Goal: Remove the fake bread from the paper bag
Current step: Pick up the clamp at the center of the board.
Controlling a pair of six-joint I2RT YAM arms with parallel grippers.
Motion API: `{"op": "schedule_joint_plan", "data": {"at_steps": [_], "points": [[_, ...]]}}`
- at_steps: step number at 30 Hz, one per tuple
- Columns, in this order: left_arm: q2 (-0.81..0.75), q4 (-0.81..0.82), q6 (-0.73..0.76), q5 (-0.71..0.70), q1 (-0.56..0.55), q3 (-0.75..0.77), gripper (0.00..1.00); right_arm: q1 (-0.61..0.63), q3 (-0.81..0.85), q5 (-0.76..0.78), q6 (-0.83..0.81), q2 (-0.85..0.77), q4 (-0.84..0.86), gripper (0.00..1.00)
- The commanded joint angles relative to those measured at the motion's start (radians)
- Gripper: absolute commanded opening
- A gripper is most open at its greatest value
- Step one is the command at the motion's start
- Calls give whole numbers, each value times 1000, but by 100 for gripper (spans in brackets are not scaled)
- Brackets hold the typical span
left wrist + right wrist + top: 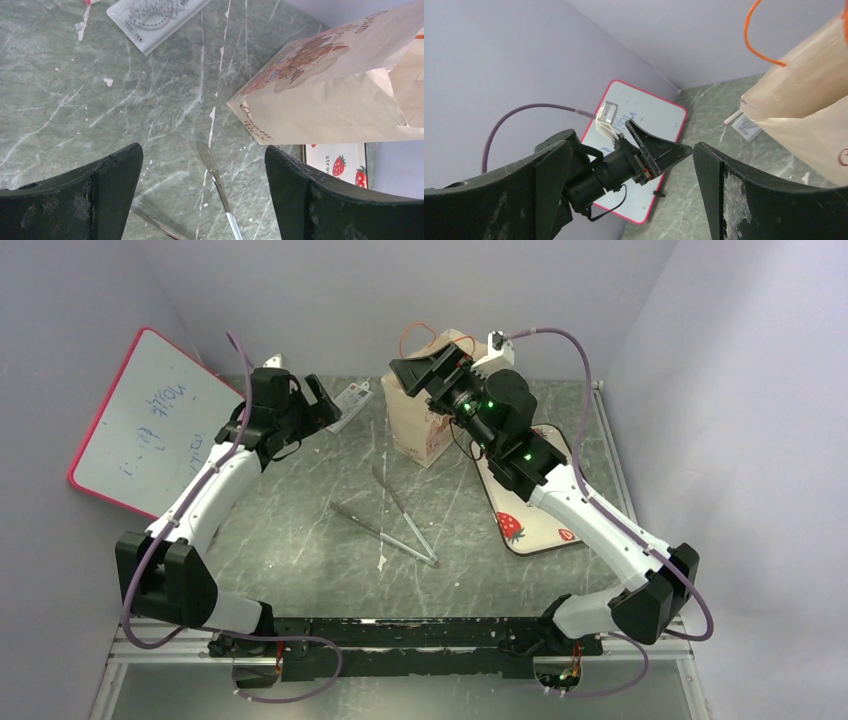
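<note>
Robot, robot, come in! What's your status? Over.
Left gripper open, empty, over table. Right gripper open at paper bag top. Bag upright, bread not visible. Nothing blocking.

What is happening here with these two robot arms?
Two arms work around a standing beige kraft paper bag with orange cord handles. The right gripper is open by the bag's top; the left gripper, also open, hovers over the grey marbled table beside it. Neither holds anything, and no fake bread is visible.
</note>
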Motion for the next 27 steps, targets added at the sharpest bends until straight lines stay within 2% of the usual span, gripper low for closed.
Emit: {"op": "schedule_joint_plan", "data": {"at_steps": [1,7,11,15,20,27], "points": [[-48,-5,-3,-9,-6,-6,97,1,5,-88,60,-2,81,99],[-48,-7,14,0,-6,7,97,5,62,-145,108,24,65,100],[-49,31,9,2,-6,-28,97,-1,40,-129,61,1,54,100],[-15,-29,24,-11,-6,44,97,-8,42,-101,-76,0,-31,100],[32,-50,57,-13,-6,126,97,-9,101,-92,-216,89,-285,100],[74,0,91,-18,-6,92,97,22,-85,-19,-421,118,-384,100]]}}
